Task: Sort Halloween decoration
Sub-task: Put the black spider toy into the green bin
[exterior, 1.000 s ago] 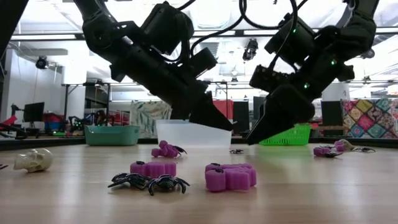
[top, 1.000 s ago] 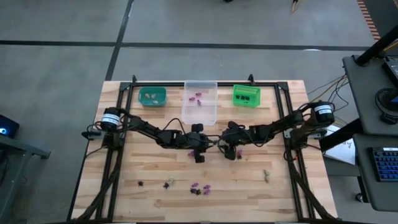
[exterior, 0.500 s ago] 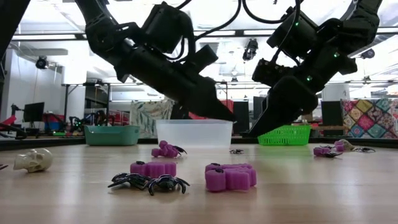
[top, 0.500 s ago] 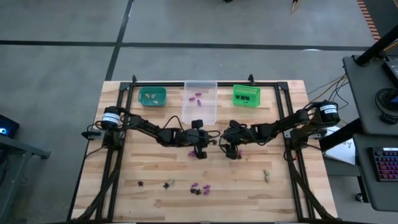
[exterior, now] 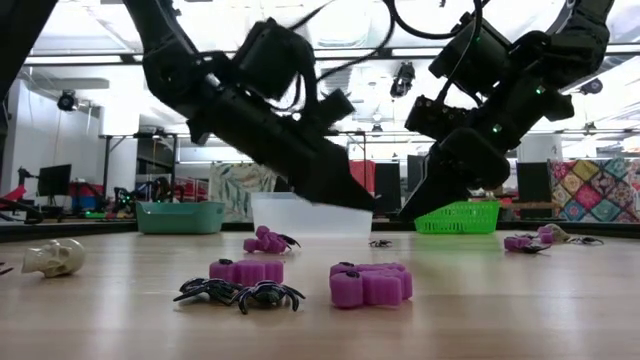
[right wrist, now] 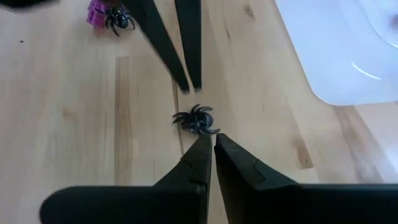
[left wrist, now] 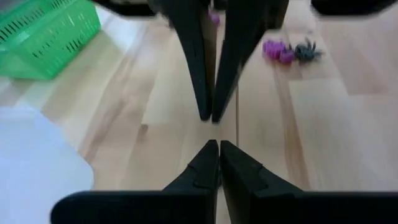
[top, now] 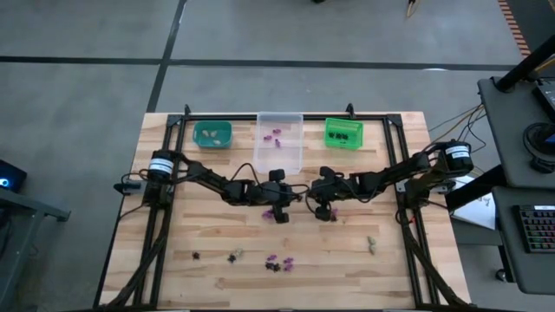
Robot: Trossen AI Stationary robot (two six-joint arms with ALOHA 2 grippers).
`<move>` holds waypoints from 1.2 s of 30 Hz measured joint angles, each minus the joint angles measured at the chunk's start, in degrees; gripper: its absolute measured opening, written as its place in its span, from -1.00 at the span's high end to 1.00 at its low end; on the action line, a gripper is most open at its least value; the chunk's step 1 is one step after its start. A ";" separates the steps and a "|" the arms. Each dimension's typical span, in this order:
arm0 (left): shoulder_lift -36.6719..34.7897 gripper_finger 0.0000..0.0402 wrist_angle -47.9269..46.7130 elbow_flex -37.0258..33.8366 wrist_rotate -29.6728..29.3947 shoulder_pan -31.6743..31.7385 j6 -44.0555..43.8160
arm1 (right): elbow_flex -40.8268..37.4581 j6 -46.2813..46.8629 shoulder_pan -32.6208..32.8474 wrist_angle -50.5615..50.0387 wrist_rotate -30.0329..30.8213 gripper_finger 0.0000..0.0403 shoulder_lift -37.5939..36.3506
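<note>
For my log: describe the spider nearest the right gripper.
From the clear bin, come mid-table where the left gripper and right gripper meet. The black spider lies between their tips on bare wood, alone; another nearby touches a purple trinket.

At the table [top: 173, 260] centre, your two grippers meet tip to tip, a black spider [right wrist: 196, 119] between them. The three bins [top: 278, 141] block the far edge; trinkets [top: 277, 262] dot the near edge.
</note>
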 joint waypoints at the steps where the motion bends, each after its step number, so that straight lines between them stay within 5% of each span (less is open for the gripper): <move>1: 0.48 1.00 -0.22 0.09 -0.02 0.00 -0.04 | -0.12 0.03 0.00 -0.16 0.00 0.93 0.00; 16: 3.61 1.00 -1.34 0.71 -0.54 0.11 -0.11 | -2.10 2.52 0.00 5.83 0.00 0.94 0.02; 29: 4.34 1.00 -1.16 0.73 -0.75 0.11 -1.34 | -2.17 5.55 0.02 13.52 0.43 0.94 11.24; 36: 4.32 1.00 -1.30 0.73 -0.80 0.11 -1.37 | -1.76 6.29 0.02 14.06 0.45 0.94 10.96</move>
